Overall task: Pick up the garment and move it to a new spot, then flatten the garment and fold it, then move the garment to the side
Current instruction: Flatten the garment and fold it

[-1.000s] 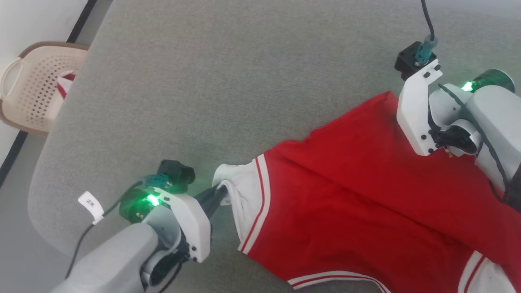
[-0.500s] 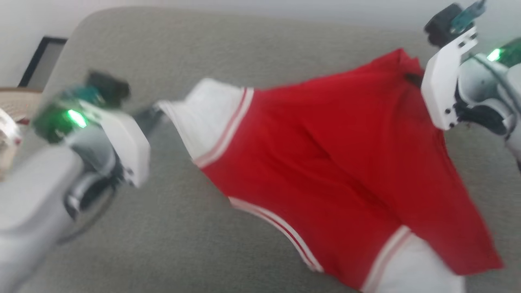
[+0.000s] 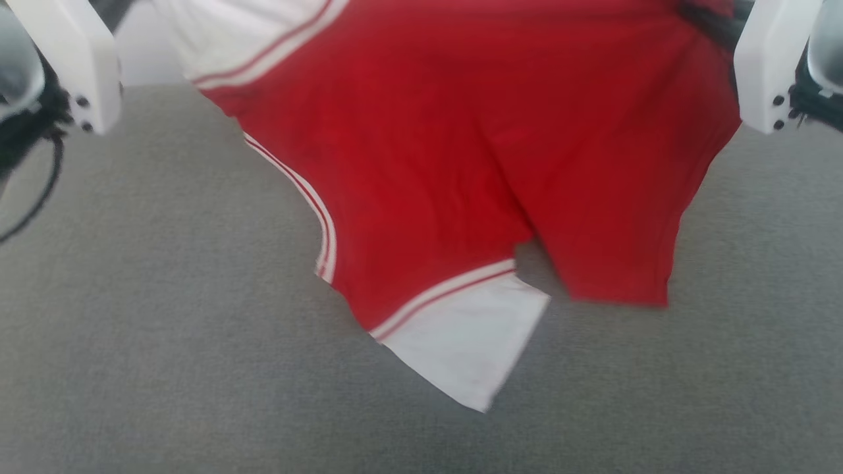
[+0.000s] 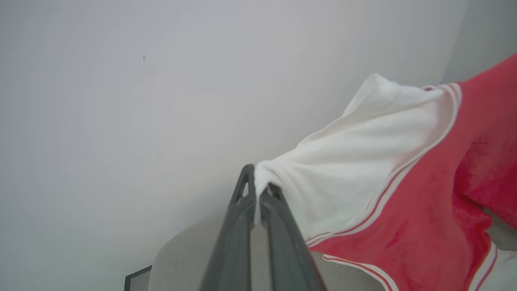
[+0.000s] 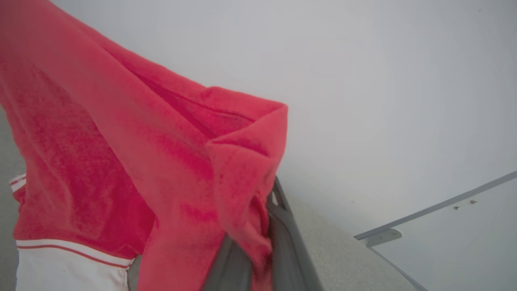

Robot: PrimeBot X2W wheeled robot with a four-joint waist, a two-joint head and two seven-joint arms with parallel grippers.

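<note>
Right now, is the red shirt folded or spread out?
Spread out: the garment hangs stretched between the left gripper and right gripper, one white sleeve dangling.

Grey surface (image 3: 132,342): open on the left, on the right and along the whole near side; a gripper could pass there. Far middle blocked: garment (image 3: 461,131) hangs like a curtain between left gripper (image 4: 260,182) and right gripper (image 5: 275,205), both clamped on it. White sleeve (image 3: 467,342) dangles lowest, at centre. Pale wall (image 4: 121,101) closes the far side.
</note>
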